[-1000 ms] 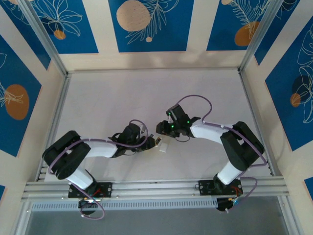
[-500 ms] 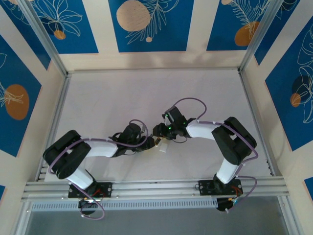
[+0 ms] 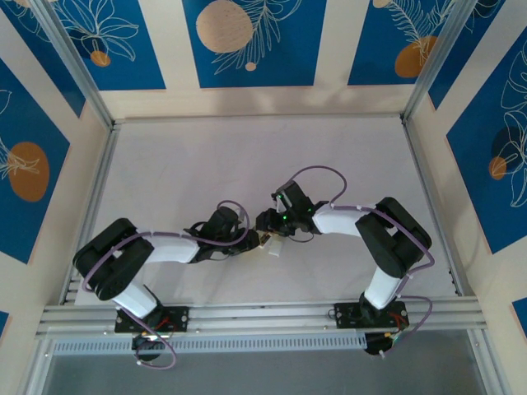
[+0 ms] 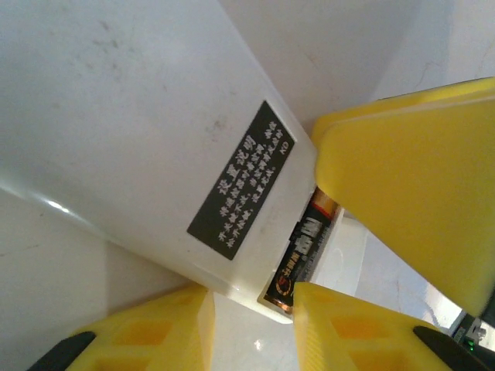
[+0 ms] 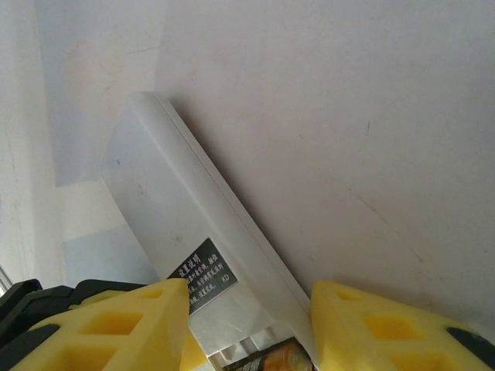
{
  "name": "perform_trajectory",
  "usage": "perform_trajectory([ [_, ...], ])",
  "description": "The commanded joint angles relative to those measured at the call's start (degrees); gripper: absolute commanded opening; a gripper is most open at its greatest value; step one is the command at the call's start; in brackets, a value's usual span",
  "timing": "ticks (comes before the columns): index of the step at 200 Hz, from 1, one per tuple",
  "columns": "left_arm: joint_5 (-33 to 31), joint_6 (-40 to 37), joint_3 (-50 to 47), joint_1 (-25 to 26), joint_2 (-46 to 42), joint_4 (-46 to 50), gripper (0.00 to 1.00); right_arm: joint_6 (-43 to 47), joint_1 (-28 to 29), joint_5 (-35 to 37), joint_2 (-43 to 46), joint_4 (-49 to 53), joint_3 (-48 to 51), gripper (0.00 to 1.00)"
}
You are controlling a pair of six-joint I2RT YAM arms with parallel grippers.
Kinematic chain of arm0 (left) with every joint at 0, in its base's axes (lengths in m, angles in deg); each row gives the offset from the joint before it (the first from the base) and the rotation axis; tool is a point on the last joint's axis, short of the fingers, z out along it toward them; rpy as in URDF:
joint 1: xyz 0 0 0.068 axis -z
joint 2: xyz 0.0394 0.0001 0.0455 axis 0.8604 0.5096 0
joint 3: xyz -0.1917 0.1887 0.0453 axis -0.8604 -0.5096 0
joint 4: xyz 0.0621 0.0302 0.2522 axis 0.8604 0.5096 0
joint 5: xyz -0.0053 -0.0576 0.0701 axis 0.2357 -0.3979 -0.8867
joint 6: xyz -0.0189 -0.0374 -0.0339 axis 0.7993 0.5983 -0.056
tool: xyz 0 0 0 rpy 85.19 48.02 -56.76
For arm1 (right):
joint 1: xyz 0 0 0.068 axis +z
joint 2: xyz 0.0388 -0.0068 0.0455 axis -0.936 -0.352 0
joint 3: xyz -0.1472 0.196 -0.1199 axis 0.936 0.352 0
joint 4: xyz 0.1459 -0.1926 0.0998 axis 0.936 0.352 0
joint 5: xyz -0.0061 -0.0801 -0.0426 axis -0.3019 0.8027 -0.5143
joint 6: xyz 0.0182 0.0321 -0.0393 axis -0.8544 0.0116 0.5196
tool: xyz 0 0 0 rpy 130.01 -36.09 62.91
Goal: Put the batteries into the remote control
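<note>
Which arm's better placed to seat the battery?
Left, probably: the left claw has a yellow finger against the gold-tipped dark battery, while the right claw straddles the flat white remote control, likely steadying it.

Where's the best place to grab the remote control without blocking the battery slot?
Pinch the remote control across its long parallel edges, on the closed half beyond the dark label, approaching from the end opposite the exposed battery.
</note>
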Motion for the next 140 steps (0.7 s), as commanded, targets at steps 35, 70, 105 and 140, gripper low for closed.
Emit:
perform_trajectory([
  [35, -3.6, -2.8, 1.4, 0.3, 3.6, 7.6, 0.29, -1.2, 1.0, -1.3, 0.0, -0.2, 1.5, 0.47],
  [70, -3.6, -2.9, 1.2, 0.4, 3.4, 7.5, 0.29, -1.5, 0.4, -0.3, 1.3, 0.2, 2.0, 0.47],
  [105, -3.3, -2.8, 1.5, 0.5, 3.2, 7.3, 0.3, -1.0, -0.9, 0.8, 3.9, 0.8, 3.5, 0.42],
  [140, -3.0, -2.6, 1.7, 0.6, 3.2, 7.1, 0.3, 0.3, -2.2, -1.3, 5.8, 0.1, 6.1, 0.41],
])
